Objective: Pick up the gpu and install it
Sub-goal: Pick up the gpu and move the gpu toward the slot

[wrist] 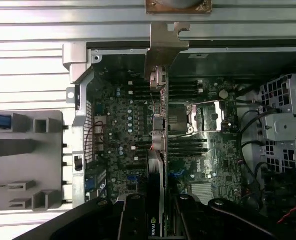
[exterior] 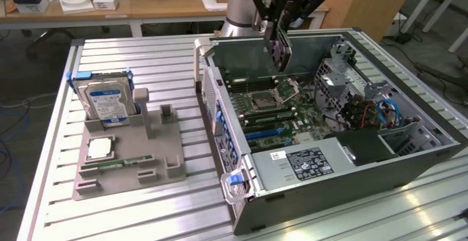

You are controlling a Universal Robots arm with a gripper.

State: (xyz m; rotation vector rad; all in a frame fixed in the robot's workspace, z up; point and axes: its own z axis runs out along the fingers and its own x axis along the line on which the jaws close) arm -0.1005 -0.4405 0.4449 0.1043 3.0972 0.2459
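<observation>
Finding: my gripper (exterior: 281, 24) is clamped on the gpu (exterior: 281, 52), a thin flat black expansion card with a silvery metal end bracket. My black fingers (wrist: 137, 220) pinch it from both faces. The card hangs on edge above the dark green motherboard (exterior: 281, 107) inside the open grey metal computer case (exterior: 329, 191), which lies on the slatted aluminium table (exterior: 146, 55). At the exterior view's left, a grey plastic fixture tray (exterior: 128, 170) carries an upright blue-labelled silver hard drive (exterior: 106, 101).
</observation>
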